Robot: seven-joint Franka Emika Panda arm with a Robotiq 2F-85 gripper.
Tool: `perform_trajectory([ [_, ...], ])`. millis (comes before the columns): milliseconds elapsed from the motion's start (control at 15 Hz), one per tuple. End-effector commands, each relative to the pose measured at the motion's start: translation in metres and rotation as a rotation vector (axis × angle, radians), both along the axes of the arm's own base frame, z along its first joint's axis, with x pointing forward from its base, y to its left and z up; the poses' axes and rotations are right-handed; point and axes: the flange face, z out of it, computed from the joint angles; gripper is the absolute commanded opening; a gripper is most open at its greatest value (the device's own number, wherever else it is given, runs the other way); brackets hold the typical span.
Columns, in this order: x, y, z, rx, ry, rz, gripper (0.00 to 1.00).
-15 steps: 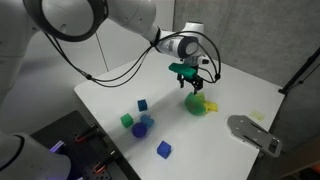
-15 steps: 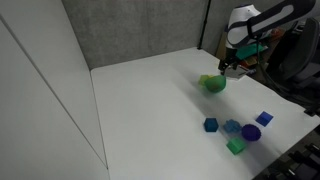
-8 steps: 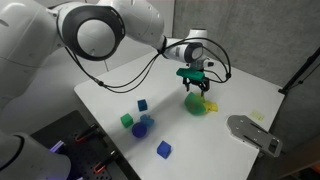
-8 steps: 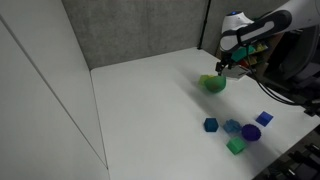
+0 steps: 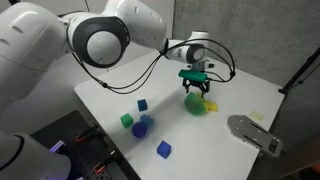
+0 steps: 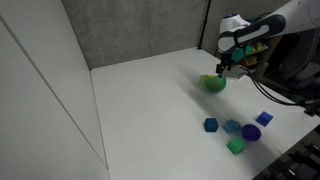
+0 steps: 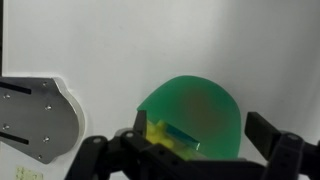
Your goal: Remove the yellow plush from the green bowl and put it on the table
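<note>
The green bowl (image 5: 197,105) stands on the white table (image 5: 120,85) and also shows in an exterior view (image 6: 214,84). The yellow plush (image 5: 212,106) lies at the bowl's edge. In the wrist view it (image 7: 160,134) sits at the lower left of the green bowl (image 7: 200,108). My gripper (image 5: 196,90) hangs just above the bowl, open and empty. It also shows in an exterior view (image 6: 221,69). In the wrist view my gripper's (image 7: 200,138) fingers stand on either side of the bowl.
A blue cube (image 5: 143,104), a green cube (image 5: 127,120), a purple ball (image 5: 144,127) and another blue cube (image 5: 164,149) lie toward the table's front. A grey device (image 5: 254,133) sits at the table's edge near the bowl and shows in the wrist view (image 7: 30,115).
My gripper has shifted a little sideways and come lower, closer over the green bowl. The bowl and plush have not moved.
</note>
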Motion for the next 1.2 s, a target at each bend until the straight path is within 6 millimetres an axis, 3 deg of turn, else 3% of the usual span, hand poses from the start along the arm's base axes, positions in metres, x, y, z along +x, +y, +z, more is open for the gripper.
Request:
perform_trajectory([
  [0,0.006,0.000,-0.008,-0.033,-0.032,0.015,1.00],
  [667,0.015,0.013,-0.034,-0.070,-0.077,0.149,1.00],
  [1133,0.011,0.016,-0.058,-0.062,-0.043,0.187,1.00],
])
